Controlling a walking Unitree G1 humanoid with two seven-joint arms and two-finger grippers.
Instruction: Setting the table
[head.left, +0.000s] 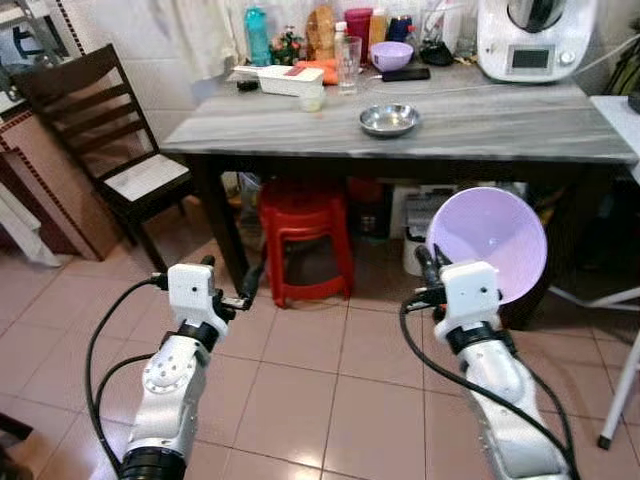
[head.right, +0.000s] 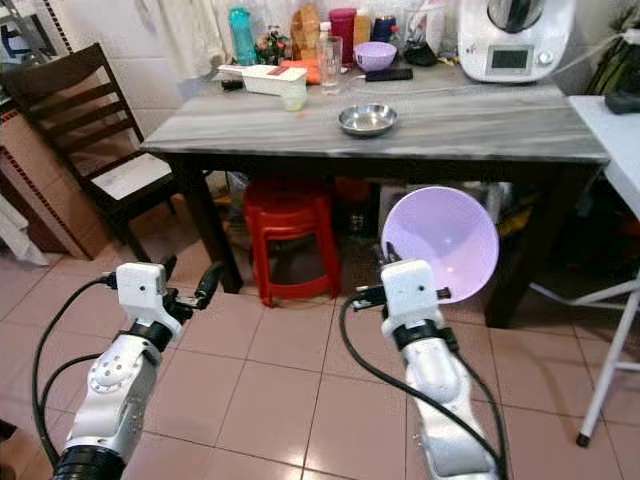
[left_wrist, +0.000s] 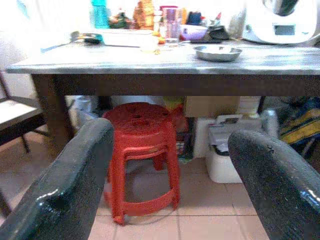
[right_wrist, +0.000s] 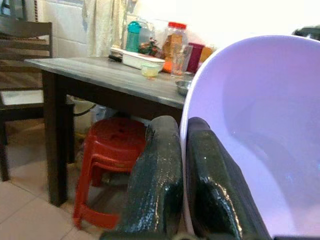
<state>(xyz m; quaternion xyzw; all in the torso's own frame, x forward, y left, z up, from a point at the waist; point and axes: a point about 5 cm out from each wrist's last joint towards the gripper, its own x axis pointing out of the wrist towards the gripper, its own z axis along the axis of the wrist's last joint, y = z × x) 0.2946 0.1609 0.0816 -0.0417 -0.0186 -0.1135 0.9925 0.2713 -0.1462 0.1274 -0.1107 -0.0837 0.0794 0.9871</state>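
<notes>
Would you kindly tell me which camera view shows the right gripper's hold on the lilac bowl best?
The right wrist view: both fingers pinch the lilac bowl by its rim. The eye views show the right gripper partly hidden; the left wrist view shows neither.

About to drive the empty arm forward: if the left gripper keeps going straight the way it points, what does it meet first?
Probably the near edge of the table. The open left gripper points almost level at it, at about tabletop height, with only bare floor between, though depth is hard to judge.
</notes>
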